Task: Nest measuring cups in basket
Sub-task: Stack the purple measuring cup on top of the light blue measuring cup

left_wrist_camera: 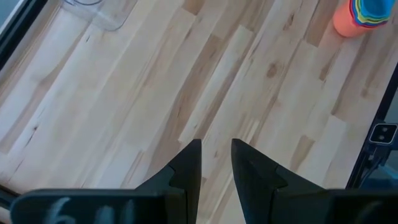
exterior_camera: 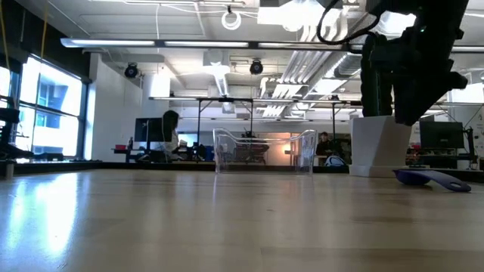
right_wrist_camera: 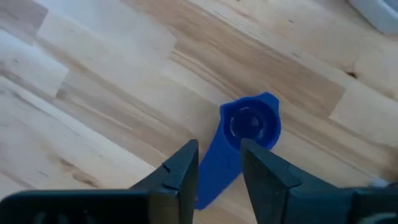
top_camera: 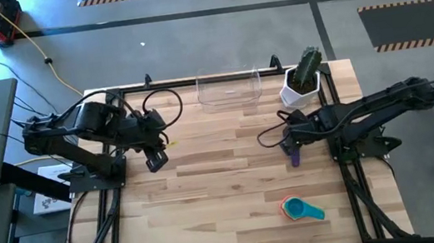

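Purple cup (right_wrist_camera: 249, 127) lies on the table (top_camera: 209, 190) beside the cactus pot (top_camera: 301, 89); my right gripper (right_wrist_camera: 219, 163) hovers over its handle, fingers narrowly parted, gripping nothing. Other cups (top_camera: 300, 208) sit stacked near the front edge, the basket (top_camera: 230, 90) at the far edge. Left gripper (left_wrist_camera: 216, 163) narrow, empty.

One clear basket (top_camera: 229, 89) and one potted cactus (top_camera: 304, 78) stand on the desk (top_camera: 210, 198). Beside the cactus lies one purple cup (top_camera: 295, 158); one nested cup stack (top_camera: 300, 209) sits farther off.

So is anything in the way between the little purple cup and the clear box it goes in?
The small purple plastic measuring cup lies on bare wood. The white cactus pot stands just beside the straight path to the clear plastic basket, not across it.
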`<move>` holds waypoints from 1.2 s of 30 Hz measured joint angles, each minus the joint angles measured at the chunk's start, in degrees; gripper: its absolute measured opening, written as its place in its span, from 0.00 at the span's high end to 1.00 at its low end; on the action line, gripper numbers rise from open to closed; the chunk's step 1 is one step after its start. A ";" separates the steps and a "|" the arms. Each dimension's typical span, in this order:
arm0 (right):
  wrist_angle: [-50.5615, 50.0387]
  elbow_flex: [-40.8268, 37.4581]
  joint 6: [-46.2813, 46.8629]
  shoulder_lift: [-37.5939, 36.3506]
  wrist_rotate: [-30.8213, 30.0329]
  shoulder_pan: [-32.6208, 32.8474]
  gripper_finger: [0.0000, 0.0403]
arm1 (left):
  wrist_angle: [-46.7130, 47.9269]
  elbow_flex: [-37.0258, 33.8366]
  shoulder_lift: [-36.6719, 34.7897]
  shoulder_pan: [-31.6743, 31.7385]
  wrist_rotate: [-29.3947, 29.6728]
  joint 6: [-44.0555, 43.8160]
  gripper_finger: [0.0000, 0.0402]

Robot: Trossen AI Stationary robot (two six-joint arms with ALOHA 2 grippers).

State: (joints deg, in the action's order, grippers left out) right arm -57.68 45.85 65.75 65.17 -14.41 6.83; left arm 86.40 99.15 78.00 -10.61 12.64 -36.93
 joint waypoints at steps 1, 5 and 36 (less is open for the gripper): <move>0.83 -0.35 0.18 0.29 0.04 -0.29 0.71 | -0.20 0.00 0.00 0.00 0.00 0.02 0.81; 4.70 -2.58 0.86 1.61 1.27 -1.38 0.66 | -0.73 0.00 -0.02 0.00 0.00 0.02 0.81; 12.05 -4.40 -2.81 19.41 3.09 -4.99 0.74 | -0.71 0.00 0.00 0.04 0.15 1.14 0.81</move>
State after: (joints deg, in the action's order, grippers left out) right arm -45.63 41.45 62.94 84.58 -11.32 1.85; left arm 85.69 99.15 78.00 -10.57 12.80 -35.79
